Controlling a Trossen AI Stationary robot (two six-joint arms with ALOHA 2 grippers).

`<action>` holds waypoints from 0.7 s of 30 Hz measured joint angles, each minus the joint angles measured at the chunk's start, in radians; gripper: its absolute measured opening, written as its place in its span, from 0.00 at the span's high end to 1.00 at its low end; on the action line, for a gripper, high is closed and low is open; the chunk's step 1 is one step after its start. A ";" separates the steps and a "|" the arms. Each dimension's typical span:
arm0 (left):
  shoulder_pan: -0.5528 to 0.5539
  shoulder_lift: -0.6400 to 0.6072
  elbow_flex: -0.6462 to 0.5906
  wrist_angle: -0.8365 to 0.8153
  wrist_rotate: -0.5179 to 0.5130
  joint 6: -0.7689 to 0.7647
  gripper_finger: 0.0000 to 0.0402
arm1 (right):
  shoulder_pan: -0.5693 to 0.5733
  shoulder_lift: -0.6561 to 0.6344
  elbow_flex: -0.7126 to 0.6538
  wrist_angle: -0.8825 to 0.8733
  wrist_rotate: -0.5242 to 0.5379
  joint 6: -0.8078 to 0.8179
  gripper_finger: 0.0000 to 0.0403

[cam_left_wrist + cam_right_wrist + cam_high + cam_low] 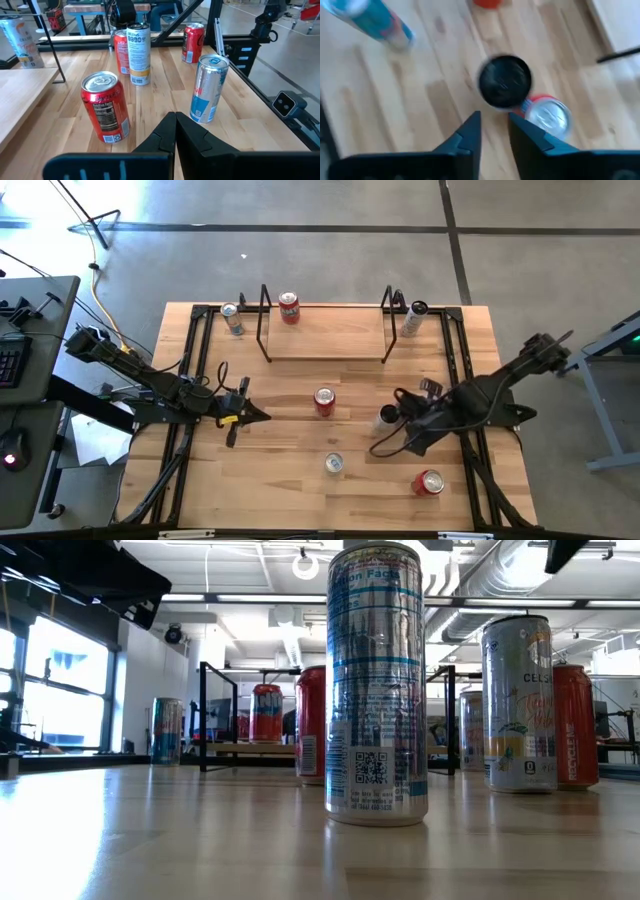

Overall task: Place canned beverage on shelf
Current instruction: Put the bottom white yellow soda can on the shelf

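The shelf (325, 330), a light-wood board between black wire frames, stands at the table's far side with one red can (289, 307) upright on it. Several more cans stand on the table. One is a white can with a black top (387, 418) (505, 81), just beyond my right gripper's fingertips. My right gripper (403, 408) (495, 129) slants down over it, fingers a little apart with nothing between them. A red can (547, 116) stands right beside that can. My left gripper (255, 416) (175, 127) waits shut at the table's left, holding nothing.
Also upright on the table are a red can (324, 401) at the centre, a silver can (333, 464) and a red can (429, 482) near the front. A blue-silver can (232, 318) and a white can (414, 317) flank the shelf.
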 joint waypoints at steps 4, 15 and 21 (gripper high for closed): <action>0.000 0.000 0.000 0.000 0.000 0.000 1.00 | -0.023 0.012 0.000 0.020 -0.021 -0.001 0.60; 0.000 0.000 0.000 -0.007 0.000 0.002 1.00 | -0.136 0.108 0.000 -0.024 -0.052 -0.147 0.24; 0.000 0.000 0.000 -0.007 -0.001 0.002 1.00 | -0.179 0.137 0.000 0.011 -0.088 -0.210 0.23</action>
